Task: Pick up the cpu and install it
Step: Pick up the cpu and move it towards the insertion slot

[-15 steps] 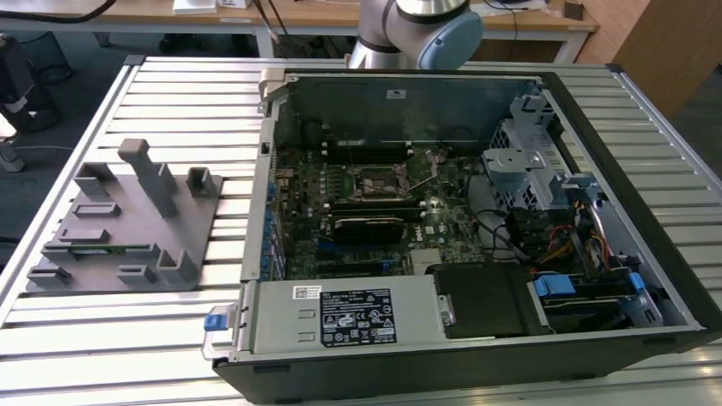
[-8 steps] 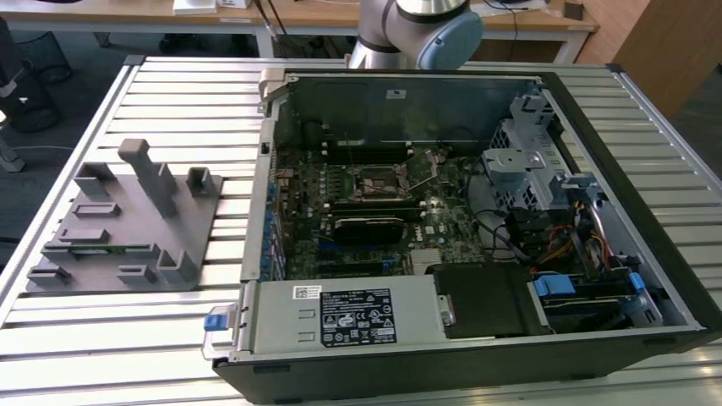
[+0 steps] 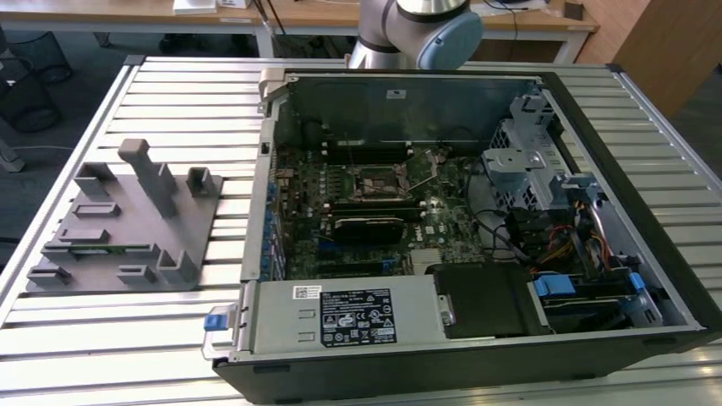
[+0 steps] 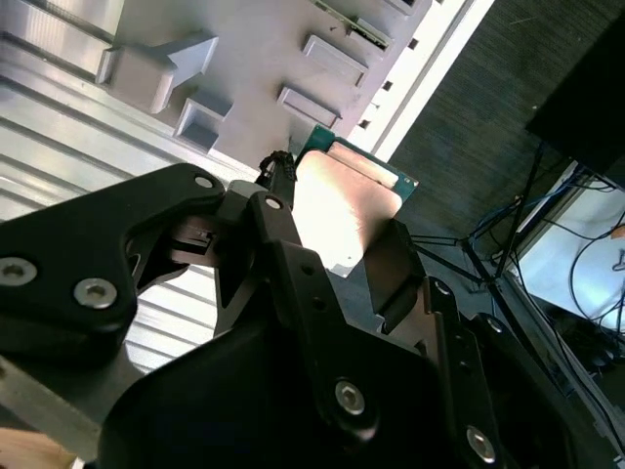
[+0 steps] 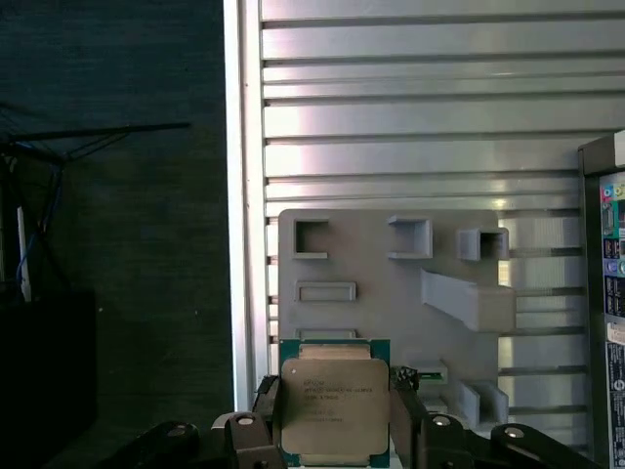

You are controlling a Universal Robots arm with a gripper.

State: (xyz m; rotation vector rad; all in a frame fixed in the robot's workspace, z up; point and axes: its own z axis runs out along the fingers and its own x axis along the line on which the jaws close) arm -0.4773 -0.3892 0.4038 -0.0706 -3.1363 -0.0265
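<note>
The black two-fingered gripper [image 5: 336, 391] is clamping the small square silvery-grey cpu [image 5: 335, 415] between its fingertips, with the grey plastic holder block [image 5: 371, 269] lying beyond them. Pick-up looks done. Installing is likely calling for square, level alignment over the black motherboard socket [image 3: 376, 182].

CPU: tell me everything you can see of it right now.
The cpu is a small flat square chip: pale silvery metal lid with faint print, on a green board showing as a thin rim. In both wrist views the tool grips it by opposite edges between black fingers, lid facing the first wrist camera. The grey holder block on the slatted table lies beyond it; they do not touch.
</note>
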